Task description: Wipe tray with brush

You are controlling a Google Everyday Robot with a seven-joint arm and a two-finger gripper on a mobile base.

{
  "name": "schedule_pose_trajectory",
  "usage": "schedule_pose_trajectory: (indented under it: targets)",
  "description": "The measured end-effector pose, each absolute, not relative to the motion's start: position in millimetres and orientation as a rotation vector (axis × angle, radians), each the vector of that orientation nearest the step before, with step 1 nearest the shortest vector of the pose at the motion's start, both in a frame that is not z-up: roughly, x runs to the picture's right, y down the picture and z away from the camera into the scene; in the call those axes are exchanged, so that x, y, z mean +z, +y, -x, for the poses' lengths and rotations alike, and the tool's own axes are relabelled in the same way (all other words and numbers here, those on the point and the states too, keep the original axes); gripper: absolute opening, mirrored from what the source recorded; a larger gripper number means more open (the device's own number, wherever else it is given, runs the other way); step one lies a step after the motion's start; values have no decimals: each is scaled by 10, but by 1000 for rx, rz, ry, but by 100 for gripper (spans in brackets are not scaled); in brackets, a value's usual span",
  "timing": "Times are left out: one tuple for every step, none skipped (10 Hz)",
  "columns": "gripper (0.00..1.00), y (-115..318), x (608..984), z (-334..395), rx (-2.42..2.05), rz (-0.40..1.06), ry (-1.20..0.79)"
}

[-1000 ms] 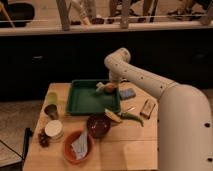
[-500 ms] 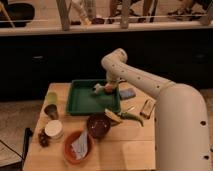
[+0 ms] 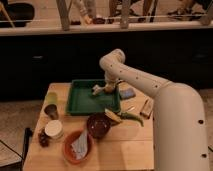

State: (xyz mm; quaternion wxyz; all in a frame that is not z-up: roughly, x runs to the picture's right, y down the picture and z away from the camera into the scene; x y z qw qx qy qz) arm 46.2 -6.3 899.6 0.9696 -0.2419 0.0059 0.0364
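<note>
over the tray hangs the gripper, jaws clenched; what they grasp, i cannot tell.

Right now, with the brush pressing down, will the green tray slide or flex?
The tray looks like thin, shallow plastic, so probably light and apt to slide on the smooth wooden table. Its raised rim should keep it fairly stiff. The gripper, shut over the tray's right part, pushes sideways, so it may creep.

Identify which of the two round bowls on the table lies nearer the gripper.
The dark bowl, just in front of the green tray, is nearer the gripper, which is shut over the tray. The orange bowl sits farther forward, holding something pale.
</note>
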Motion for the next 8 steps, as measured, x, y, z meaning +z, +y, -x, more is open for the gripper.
schedule_pose_trajectory:
  targets:
    - [3,-50,8995,-425,64,491,9]
    - [3,-50,8986,-404,57,491,6]
    - [3,-35,8980,-405,51,494,5]
    - [3,-23,8979,-400,45,497,3]
    - [3,-15,8979,-380,37,498,0]
    - [3,-6,8979,-365,31,501,-2]
    - [3,11,8976,-328,20,504,-7]
    - [3,30,8970,-320,15,507,-10]
